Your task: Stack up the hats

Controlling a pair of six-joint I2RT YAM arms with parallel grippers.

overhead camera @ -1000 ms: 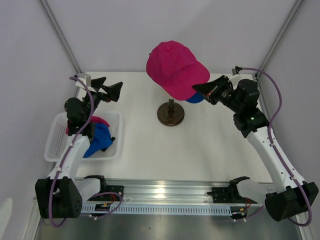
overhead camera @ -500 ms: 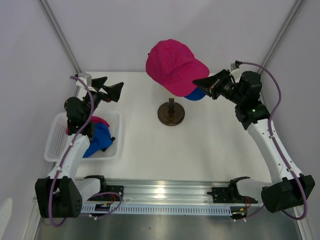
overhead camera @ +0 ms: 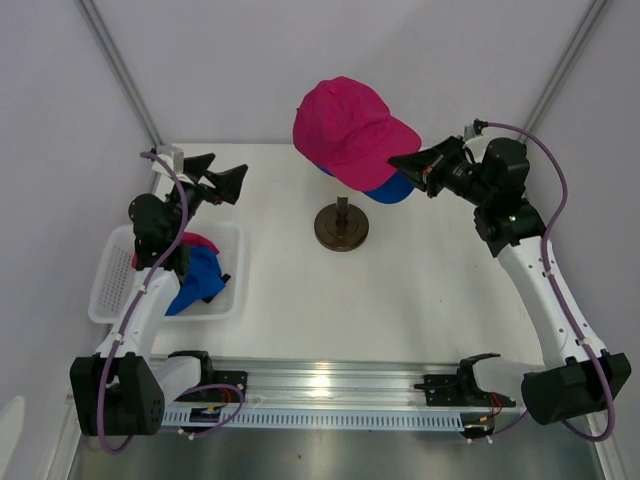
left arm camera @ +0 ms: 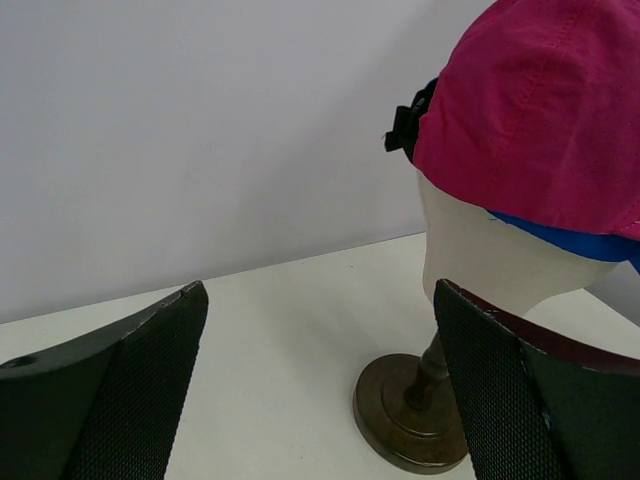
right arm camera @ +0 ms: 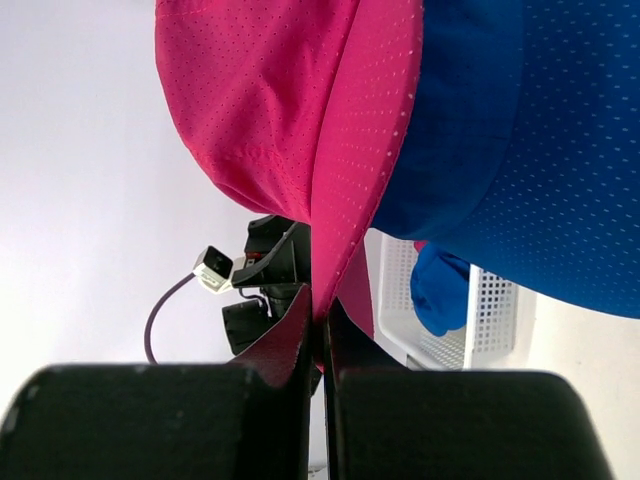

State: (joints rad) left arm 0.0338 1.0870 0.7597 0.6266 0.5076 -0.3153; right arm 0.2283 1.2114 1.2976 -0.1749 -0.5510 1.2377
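Note:
A pink hat (overhead camera: 345,125) sits over a blue hat (overhead camera: 392,190) on the cream mannequin head, high above the table's middle. My right gripper (overhead camera: 400,162) is shut on the pink hat's brim at its right edge. In the right wrist view the pink brim (right arm camera: 350,150) runs down into the closed right gripper (right arm camera: 320,310), and the blue hat (right arm camera: 530,130) lies beside it. My left gripper (overhead camera: 222,170) hangs open at the back left, holding nothing. In its wrist view the left gripper (left arm camera: 320,380) faces the pink hat (left arm camera: 540,110), the blue hat (left arm camera: 570,240) and the head (left arm camera: 480,260).
A white basket (overhead camera: 110,270) at the left holds a blue hat (overhead camera: 200,275) and a pink hat (overhead camera: 200,243). The head's dark round stand (overhead camera: 342,228) rests mid-table. White walls enclose the back and sides. The arm bases stand along the near rail.
My right gripper has moved back and a little higher with the pink brim. The pink hat has shifted on the head, so more blue shows beneath it. The left arm has stayed still.

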